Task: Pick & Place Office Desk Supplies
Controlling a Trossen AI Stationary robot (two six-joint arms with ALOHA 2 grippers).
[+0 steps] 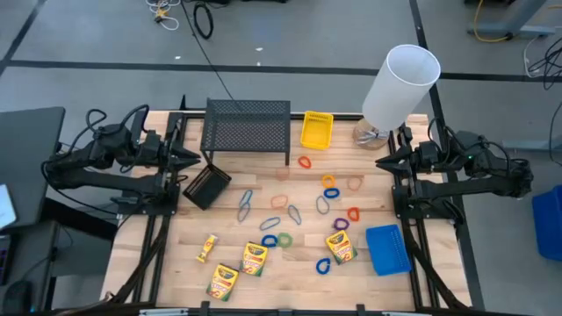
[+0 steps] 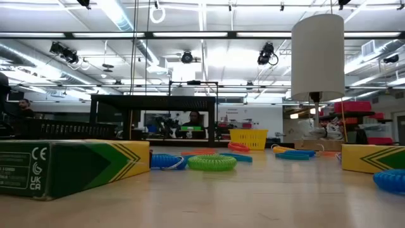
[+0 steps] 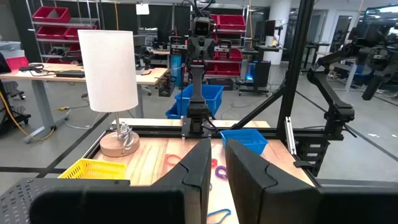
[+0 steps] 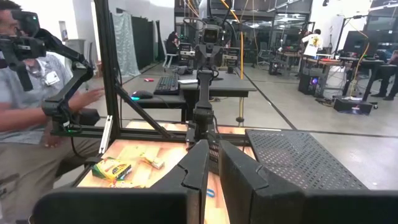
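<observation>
I'm keeping both arms parked: left gripper [image 1: 195, 159] and right gripper [image 1: 383, 161] nearly clenched, grasping nothing. Crayon boxes [image 1: 255, 258] and loops [image 1: 329, 182] are lying well ahead between them; reaching in, I'm risking clipping the wire rack [image 1: 247, 129].

We are in a robotics lab; bare ducts and strip lights [image 2: 120, 12] run overhead; red bins [image 3: 50, 15] fill wire shelves; desks carry a keyboard [image 4: 166, 84] and monitors; a seated person [image 4: 28, 106] watches beside our black frame [image 4: 106, 74]; grey floor all round.
</observation>
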